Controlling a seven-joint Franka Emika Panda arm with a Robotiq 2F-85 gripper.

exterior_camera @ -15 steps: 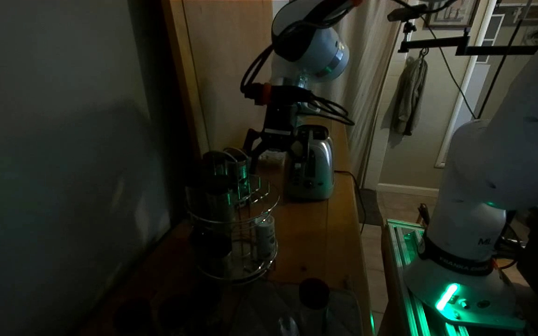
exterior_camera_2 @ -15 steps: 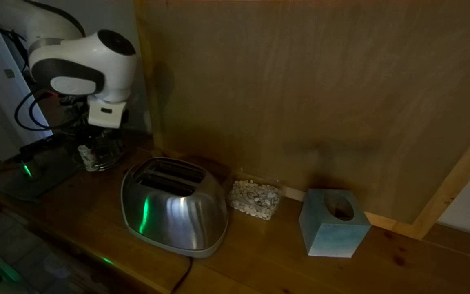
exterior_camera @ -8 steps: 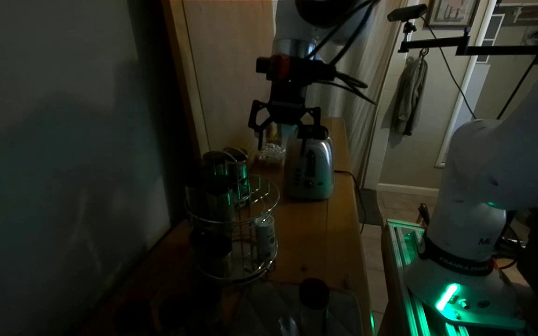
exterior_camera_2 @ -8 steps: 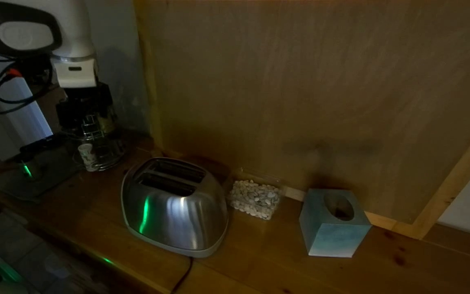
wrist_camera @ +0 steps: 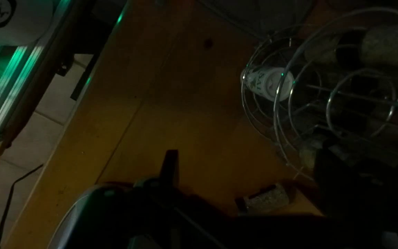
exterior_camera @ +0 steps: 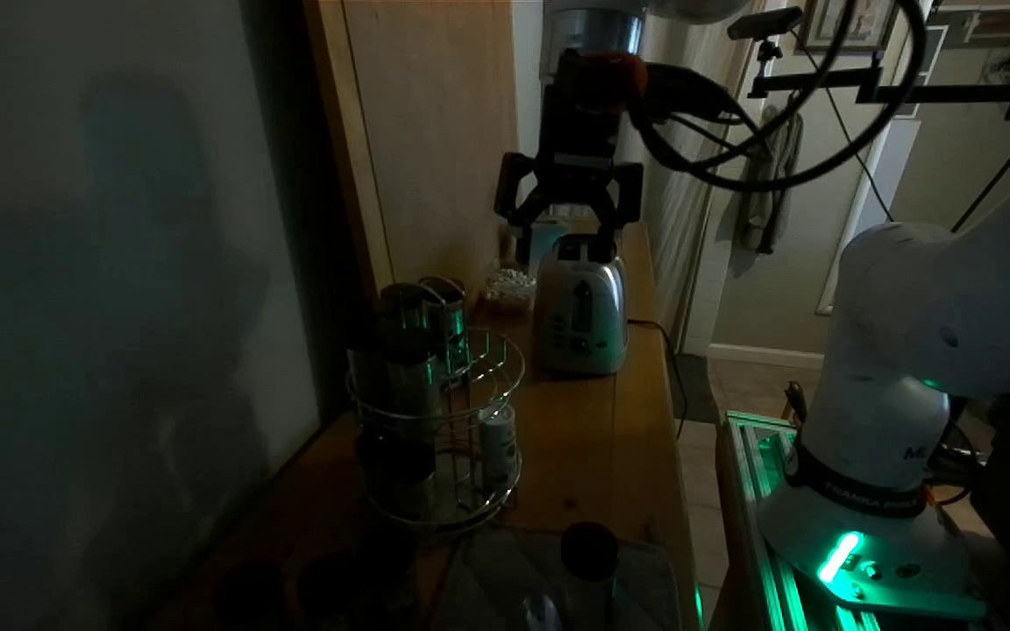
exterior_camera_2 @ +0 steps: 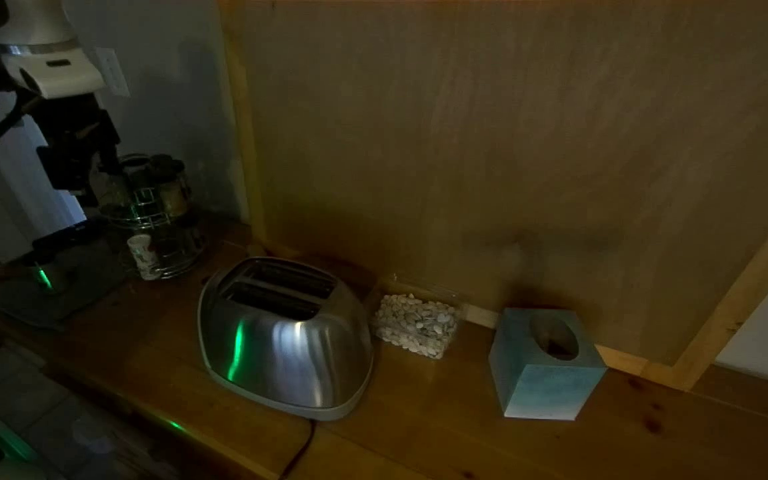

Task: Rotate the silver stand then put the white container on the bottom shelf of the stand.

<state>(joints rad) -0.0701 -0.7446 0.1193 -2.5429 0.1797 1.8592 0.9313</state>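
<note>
Standing near in an exterior view is a jar, in front of the stand and to its right. Next is the stand itself, more jars on its top; the container rests upright on its bottom shelf, toward the right edge. Past the stand, higher and to its right, the gripper hangs with jaws spread wide. Farther behind the stand are the toaster, then pebbles, and lastly a blue box.
</note>
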